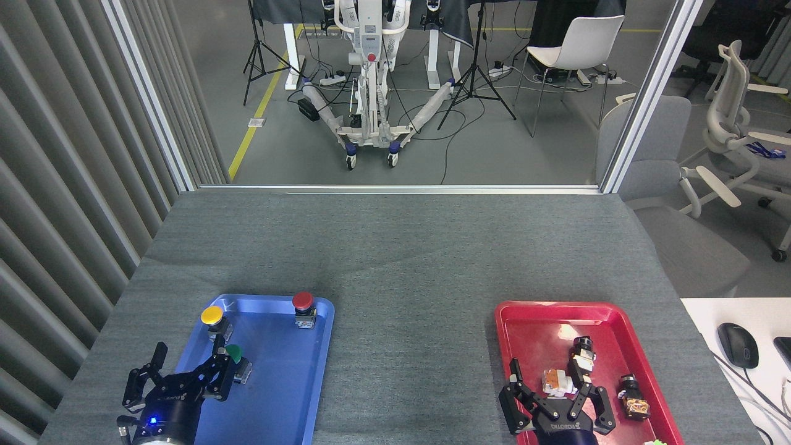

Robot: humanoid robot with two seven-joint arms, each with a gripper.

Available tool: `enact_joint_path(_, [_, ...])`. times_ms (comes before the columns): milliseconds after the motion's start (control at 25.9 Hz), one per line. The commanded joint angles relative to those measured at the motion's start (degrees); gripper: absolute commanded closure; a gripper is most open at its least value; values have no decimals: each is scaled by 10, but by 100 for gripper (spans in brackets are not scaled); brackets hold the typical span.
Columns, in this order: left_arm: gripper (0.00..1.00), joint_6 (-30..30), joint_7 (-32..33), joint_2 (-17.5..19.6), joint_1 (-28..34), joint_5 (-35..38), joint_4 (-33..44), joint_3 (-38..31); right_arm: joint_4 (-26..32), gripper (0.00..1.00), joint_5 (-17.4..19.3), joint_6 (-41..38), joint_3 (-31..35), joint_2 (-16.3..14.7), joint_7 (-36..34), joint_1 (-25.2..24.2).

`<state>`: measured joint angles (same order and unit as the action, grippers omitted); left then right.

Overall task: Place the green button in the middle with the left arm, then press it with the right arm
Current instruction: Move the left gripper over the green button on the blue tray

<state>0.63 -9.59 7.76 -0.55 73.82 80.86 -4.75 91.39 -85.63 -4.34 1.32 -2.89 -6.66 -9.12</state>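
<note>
Risk: left end effector (188, 371), spread open at lower left, could knock green button (234, 354) over inside blue tray (290, 383); right end effector (556, 395) open, idle.

centre: bare grey cloth (408, 346) open between trays | lower left: blue tray (290, 395), yellow button (212, 316) and red button (303, 301) at its upper rim | lower right: red tray (531, 334) cluttered

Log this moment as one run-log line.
left gripper: open, beside green button | button: in blue tray | right gripper: open, over red tray
</note>
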Motion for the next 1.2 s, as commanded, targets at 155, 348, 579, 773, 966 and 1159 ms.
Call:
enact_joint_path(155, [0, -18, -7, 2, 34, 51, 59, 4, -1, 0, -39, 36, -5, 8, -10, 1])
enact_joint_path(348, [0, -22, -7, 3, 45, 60, 84, 1, -1, 0, -48, 42, -14, 1, -8, -1])
enact_joint_path(579, [1, -21, -4, 2, 47, 60, 83, 2, -1, 0, -48, 42, -16, -5, -8, -3])
enact_joint_path(773, [1, -19, -5, 2, 44, 60, 76, 2, 1, 0, -48, 42, -18, -4, -8, -3])
enact_joint_path(966, [1, -18, 1, 3, 41, 60, 79, 2, 1, 0, -48, 46, -19, -3, -8, -3])
enact_joint_path(1159, [1, -20, -7, -2, 42, 63, 77, -1, 2, 0, -51, 56, -21, 3, -8, -3])
